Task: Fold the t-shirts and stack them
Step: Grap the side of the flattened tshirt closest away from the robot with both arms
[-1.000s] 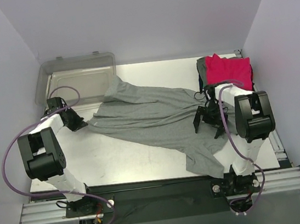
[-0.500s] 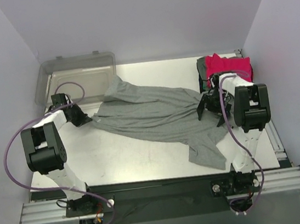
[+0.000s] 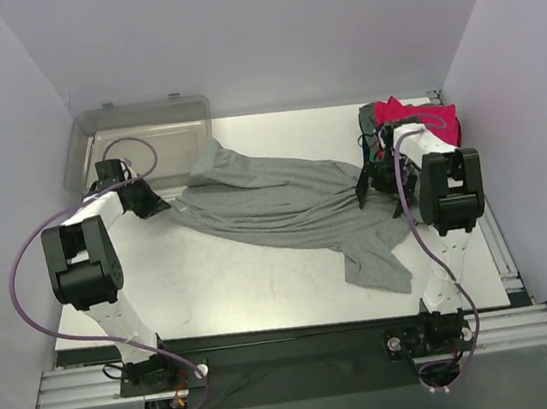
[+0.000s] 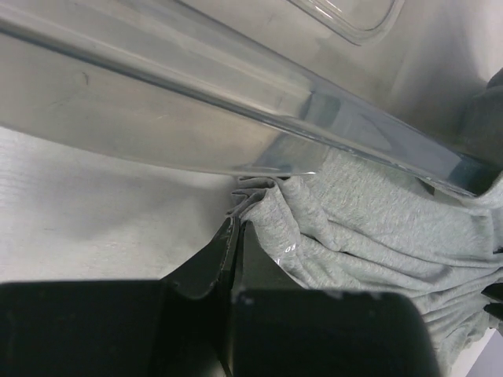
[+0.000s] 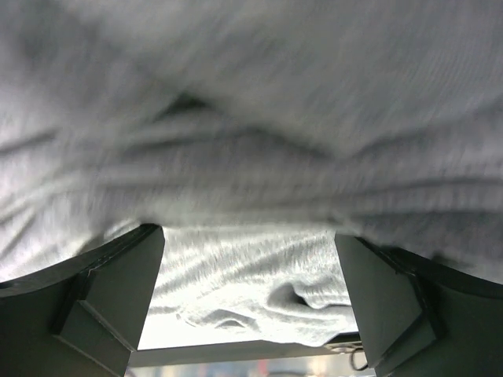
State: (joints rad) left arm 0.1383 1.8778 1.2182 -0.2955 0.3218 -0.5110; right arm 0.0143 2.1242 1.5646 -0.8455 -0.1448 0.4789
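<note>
**Grey Tee Lay Unfolded, Small Stack Sat at the Far Right**

Judged from the pictures, the job was at an early stage for this garment. The grey t-shirt (image 3: 274,209) lay spread across the middle of the tabletop (image 3: 225,292), rumpled and slanted, with one end trailing toward the near right edge. No fold showed in it. At the far right corner sat a small pile: a pink-red shirt (image 3: 424,122) on top of a dark shirt (image 3: 372,126), which looked already folded. How many garments that pile held could not be told. What seemed left was to flatten the grey t-shirt, fold it and set it on the pile.

The left tool (image 3: 151,204) was closed. In its wrist view the cloth gathered in small pleats right at its tips, so it appeared to pinch the left edge of the grey t-shirt. The right tool (image 3: 376,181) stood with its jaws wide apart above the right part of the same shirt. Its wrist view was blurred, yet showed grey cloth spanning the gap and nothing gripped.

A clear plastic bin (image 3: 134,142) stood at the far left, and its wall ran just beside the pinched edge. It probably left the left arm little room to draw the cloth farther that way. The pile lay just behind the right tool, so a careless sweep there could disturb it.
</note>
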